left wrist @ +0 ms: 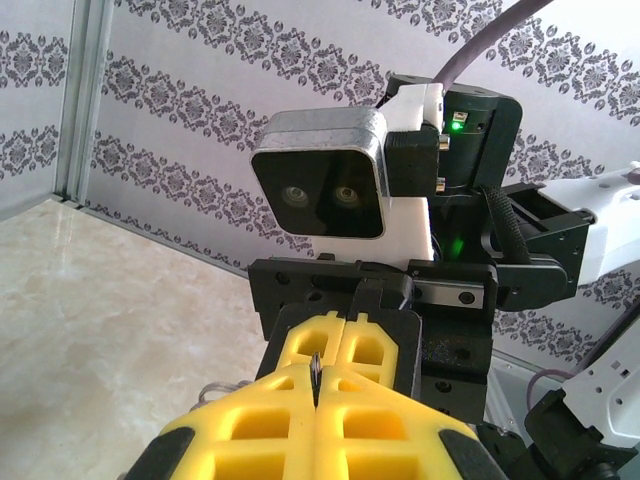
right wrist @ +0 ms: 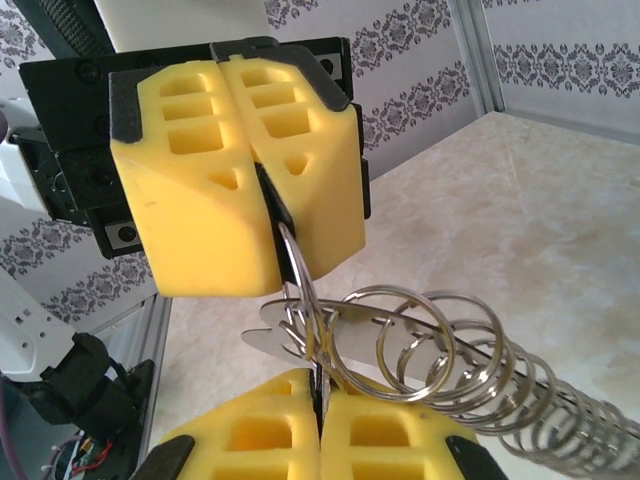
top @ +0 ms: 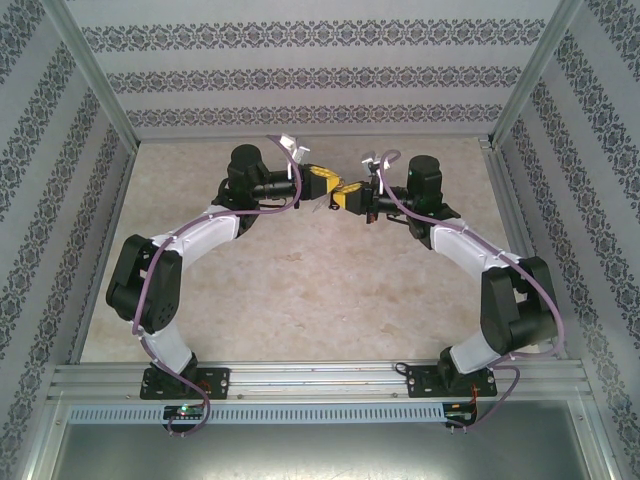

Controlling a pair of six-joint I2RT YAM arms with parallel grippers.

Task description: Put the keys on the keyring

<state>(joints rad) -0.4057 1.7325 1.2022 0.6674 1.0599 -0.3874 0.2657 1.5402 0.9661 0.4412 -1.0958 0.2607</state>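
Above far edge of counter (top: 300,300) (mid-air), left end effector (right wrist: 272,240) & right end effector (right wrist: 318,400) pinch keyring (right wrist: 400,335), fully closed; uneven pull w/ such thin grip could twist it loose.

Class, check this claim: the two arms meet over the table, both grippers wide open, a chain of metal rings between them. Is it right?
Wrong on one point: both grippers are shut, not open. The right wrist view shows the left gripper and right gripper each clamped on the keyring. The rest stands.
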